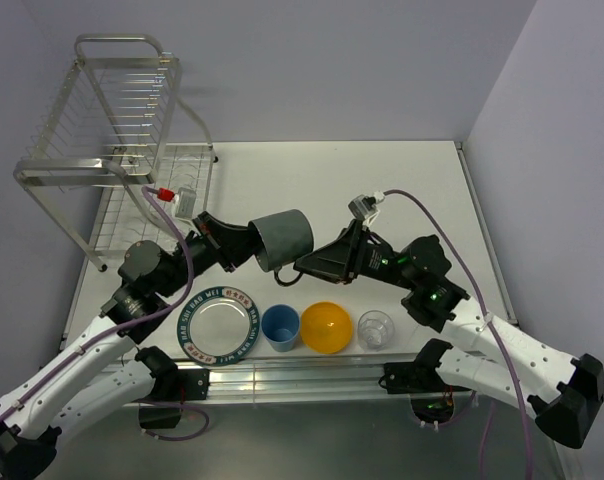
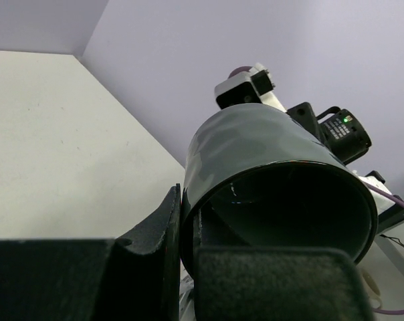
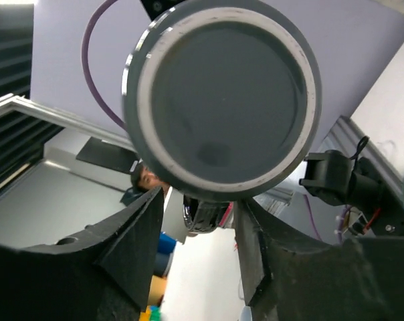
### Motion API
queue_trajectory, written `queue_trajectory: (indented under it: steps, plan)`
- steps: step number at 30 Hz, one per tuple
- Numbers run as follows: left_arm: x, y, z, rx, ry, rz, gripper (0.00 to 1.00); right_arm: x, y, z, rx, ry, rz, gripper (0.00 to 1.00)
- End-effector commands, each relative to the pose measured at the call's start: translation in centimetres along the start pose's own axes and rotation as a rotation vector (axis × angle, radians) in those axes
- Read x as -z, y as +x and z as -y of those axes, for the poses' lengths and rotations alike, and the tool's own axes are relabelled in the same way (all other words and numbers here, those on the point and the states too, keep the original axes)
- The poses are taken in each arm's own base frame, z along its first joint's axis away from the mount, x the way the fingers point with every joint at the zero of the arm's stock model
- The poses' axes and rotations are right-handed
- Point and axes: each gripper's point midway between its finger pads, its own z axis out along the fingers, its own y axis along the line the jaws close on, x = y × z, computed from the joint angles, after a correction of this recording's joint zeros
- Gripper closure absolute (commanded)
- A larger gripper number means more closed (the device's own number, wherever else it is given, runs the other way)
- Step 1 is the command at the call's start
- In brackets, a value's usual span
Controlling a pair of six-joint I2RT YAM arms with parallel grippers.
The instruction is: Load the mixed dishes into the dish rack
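My left claw [image 1: 244, 248] pinches the dark green-grey mug [image 1: 283, 240] by its rim, mid-frame above the counter [image 1: 382, 190]; my right claw [image 1: 300, 266], spread, apparently just short of the mug's base.

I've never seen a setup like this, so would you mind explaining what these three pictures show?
Two robot arms are bolted to a table. One picture looks down from above; the other two come from cameras on each wrist. The left hand holds a dark mug in the air by its rim. The right hand is at the mug's base, its fingers not clamped on it. Near the front edge sit a plate, blue cup, orange bowl and clear glass. The wire dish rack stands far left.
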Motion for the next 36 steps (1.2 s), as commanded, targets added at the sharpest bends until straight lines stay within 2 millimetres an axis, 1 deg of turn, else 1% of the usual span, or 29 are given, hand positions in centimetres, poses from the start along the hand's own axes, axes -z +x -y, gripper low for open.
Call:
queue_trajectory:
  steps: [1,2,4,5,7,9,10,11,12,15,16,17,18,19,20,21,22,23,24,25,27,28,29,31,32,33,34,35,36]
  plan:
    - [0.0,-3.1,3.6,-0.018,0.144,0.110,1.00,-0.2,0.5,-2.8,0.003,-0.135,-0.029,0.48]
    - [-0.1,-3.2,3.8,-0.016,0.156,0.113,1.00,-0.4,0.5,-2.4,-0.006,-0.135,-0.033,0.49]
    - [-0.4,-2.9,3.6,-0.007,0.160,0.106,1.00,-0.5,0.7,-2.9,-0.012,-0.162,-0.042,0.54]
    - [-0.5,-2.8,3.6,-0.004,0.163,0.106,1.00,-0.8,0.7,-2.7,-0.017,-0.158,-0.045,0.60]
    - [-0.5,-3.0,3.9,-0.005,0.179,0.110,1.00,-1.0,0.7,-2.6,-0.010,-0.159,-0.045,0.65]
    - [-0.6,-2.8,3.8,-0.001,0.180,0.105,1.00,-1.2,0.5,-2.3,0.007,-0.145,-0.036,0.73]
    - [-0.6,-2.7,3.8,-0.003,0.181,0.102,1.00,-1.3,0.3,-2.3,0.013,-0.135,-0.029,0.79]
    - [-0.5,-2.7,3.8,-0.003,0.182,0.100,1.00,-1.4,0.2,-2.1,0.020,-0.128,-0.028,0.95]
    - [-0.4,-2.6,3.7,-0.003,0.179,0.100,1.00,-1.5,0.1,-2.0,0.042,-0.123,-0.026,1.00]
    - [-0.3,-2.7,3.7,-0.017,0.164,0.095,1.00,-1.8,-0.1,-1.6,0.096,-0.091,-0.017,1.00]
    - [-0.4,-1.8,2.5,-0.017,0.107,0.055,1.00,-1.8,-0.6,-1.3,0.110,-0.059,0.008,1.00]
    - [-0.5,-2.3,2.5,-0.026,0.085,0.053,0.97,-1.8,-0.9,-0.7,0.156,-0.027,0.025,1.00]
    - [-0.5,-2.4,1.9,-0.027,0.044,0.051,0.88,-1.7,-1.0,0.7,0.159,0.040,0.031,1.00]
    - [-0.4,-1.6,0.7,-0.030,-0.017,0.014,0.63,-1.5,-1.6,0.4,0.190,0.060,0.056,1.00]
    - [-0.1,-1.9,0.7,-0.031,-0.033,0.019,0.52,-1.4,-2.3,1.2,0.255,0.105,0.089,1.00]
    - [0.1,-2.2,-0.2,-0.029,-0.086,0.035,0.39,-1.2,-2.5,2.3,0.269,0.164,0.088,1.00]
    - [0.4,-1.7,-1.0,-0.019,-0.131,0.015,0.25,-1.1,-2.7,2.1,0.297,0.171,0.099,1.00]
    - [0.8,-1.8,-1.2,-0.017,-0.150,0.021,0.21,-0.9,-3.5,2.8,0.333,0.208,0.125,1.00]
    - [1.1,-1.8,-1.6,-0.015,-0.177,0.023,0.17,-0.7,-3.8,3.2,0.350,0.235,0.132,1.00]
    - [1.4,-1.9,-2.5,-0.009,-0.231,0.031,0.14,-0.6,-4.0,3.8,0.362,0.276,0.131,1.00]
    - [2.1,-1.4,-3.8,0.007,-0.315,0.009,0.11,-0.3,-4.7,4.5,0.407,0.323,0.148,1.00]
    - [2.4,-1.8,-4.4,0.008,-0.357,0.026,0.10,-0.3,-4.9,4.4,0.429,0.319,0.153,1.00]
    - [2.9,-1.4,-5.2,0.013,-0.405,0.008,0.10,-0.3,-5.1,4.5,0.460,0.315,0.159,1.00]
    - [3.7,-1.6,-5.8,0.024,-0.459,0.021,0.09,-0.2,-6.1,5.3,0.497,0.359,0.189,1.00]
    - [4.4,-1.4,-6.7,0.025,-0.517,0.019,0.09,-0.2,-6.4,5.8,0.550,0.382,0.182,1.00]
    - [4.7,-1.7,-6.7,0.030,-0.532,0.026,0.09,-0.4,-6.9,5.7,0.587,0.395,0.188,1.00]
    - [5.1,-2.4,-6.5,0.031,-0.545,0.047,0.09,-0.9,-7.4,6.7,0.649,0.428,0.167,1.00]
    - [5.6,-2.3,-6.6,0.032,-0.565,0.034,0.09,-1.1,-7.8,7.1,0.680,0.449,0.160,1.00]
    - [5.8,-3.2,-5.7,0.026,-0.555,0.051,0.11,-1.8,-8.6,8.0,0.701,0.489,0.156,1.00]
